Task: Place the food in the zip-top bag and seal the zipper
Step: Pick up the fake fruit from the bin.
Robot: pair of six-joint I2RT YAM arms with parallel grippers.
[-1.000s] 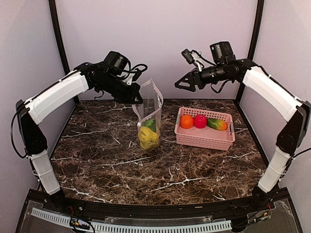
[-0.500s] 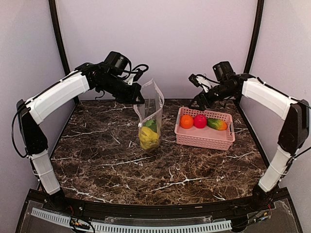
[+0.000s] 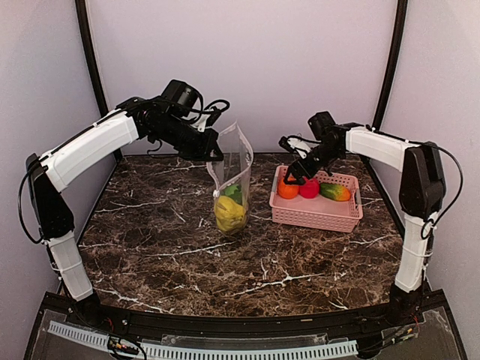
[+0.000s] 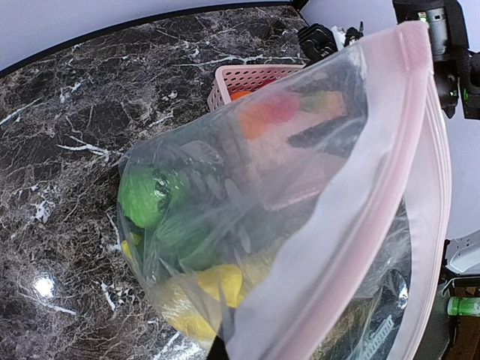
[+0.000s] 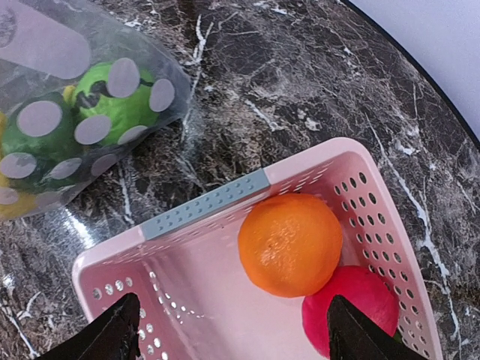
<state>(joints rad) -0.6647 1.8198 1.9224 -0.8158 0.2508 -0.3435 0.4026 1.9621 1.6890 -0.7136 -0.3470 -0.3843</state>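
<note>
Halfway mark, by my judgement: a yellow piece (image 3: 229, 214) and a green piece (image 3: 233, 192) sat low in the zip-top bag (image 3: 238, 161), which the left claw (image 3: 213, 154) pinched upright by its mouth edge, zipper (image 4: 379, 161) unsealed. Right claw (image 5: 232, 334), fingers spread, hovered over the pink basket (image 5: 206, 204), with the orange (image 5: 290, 244) just ahead of it, the red fruit (image 5: 352, 311) touching that and the mango-like piece (image 3: 335, 192) beyond. Basket walls lay below the fingers, and open room lay between claw and bag mouth.
</note>
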